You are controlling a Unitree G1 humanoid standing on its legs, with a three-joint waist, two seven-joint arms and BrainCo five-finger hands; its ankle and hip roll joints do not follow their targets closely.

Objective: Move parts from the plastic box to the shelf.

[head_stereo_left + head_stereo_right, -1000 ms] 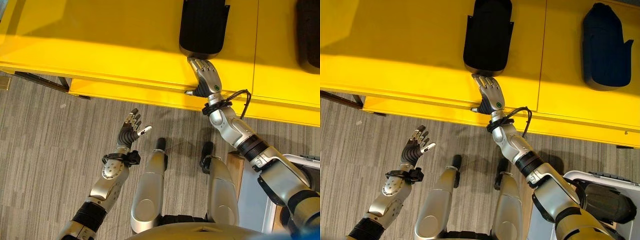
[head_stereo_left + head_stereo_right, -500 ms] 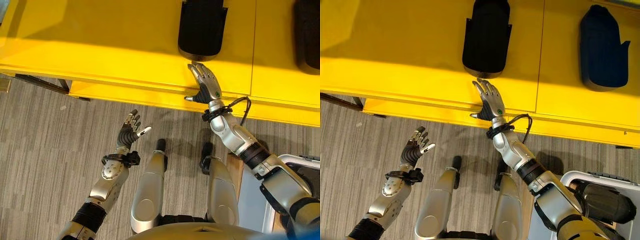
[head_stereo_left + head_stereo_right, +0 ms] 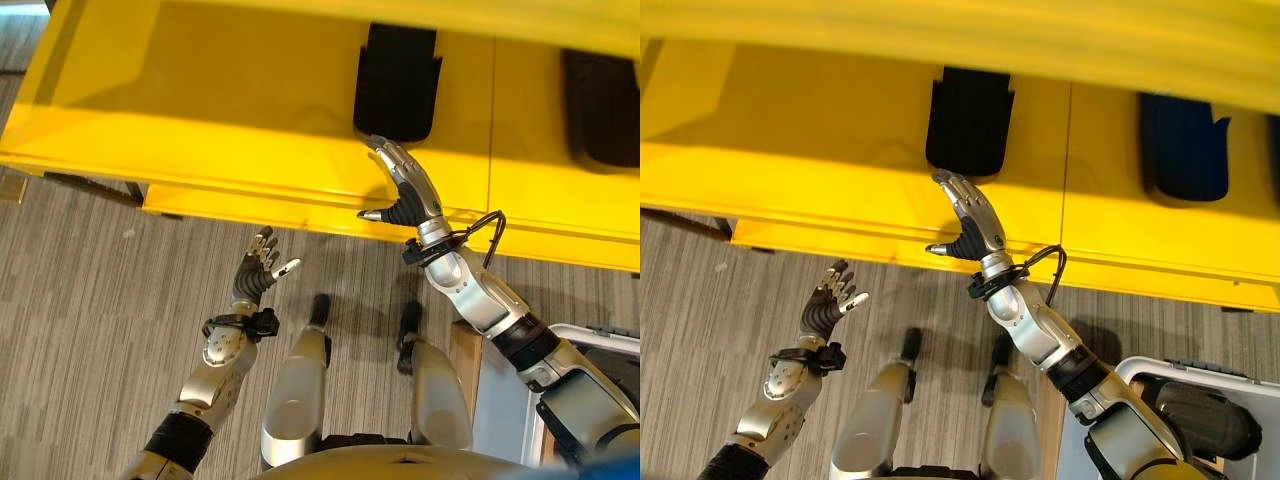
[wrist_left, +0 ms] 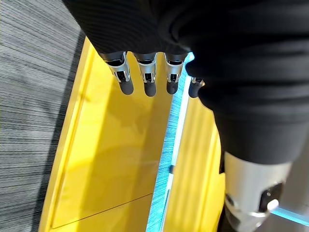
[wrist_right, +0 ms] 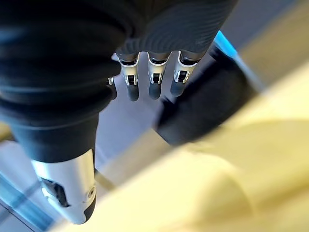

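Lying on yellow shelf (image 3: 200,110), black moulded part (image 3: 397,82), right hand (image 3: 406,190) fingers relaxed, empty

- A black part (image 3: 971,120) lies flat on the yellow shelf (image 3: 820,110), its rounded end toward the shelf's front edge.
- A second dark part (image 3: 1183,147) lies on the same shelf, well apart to the right.
- The plastic box (image 3: 1200,372) stands on the floor at lower right, a dark part (image 3: 1200,420) inside.

A yellow shelf (image 3: 220,110) spans the top, above striped grey floor (image 3: 70,300). A black part (image 3: 397,82) lies on the shelf near its front edge; a second dark part (image 3: 605,105) lies toward the right end. The right hand (image 3: 405,185), fingers straight, holds nothing just before the first part. The left hand (image 3: 258,272) hangs over the floor, fingers relaxed.
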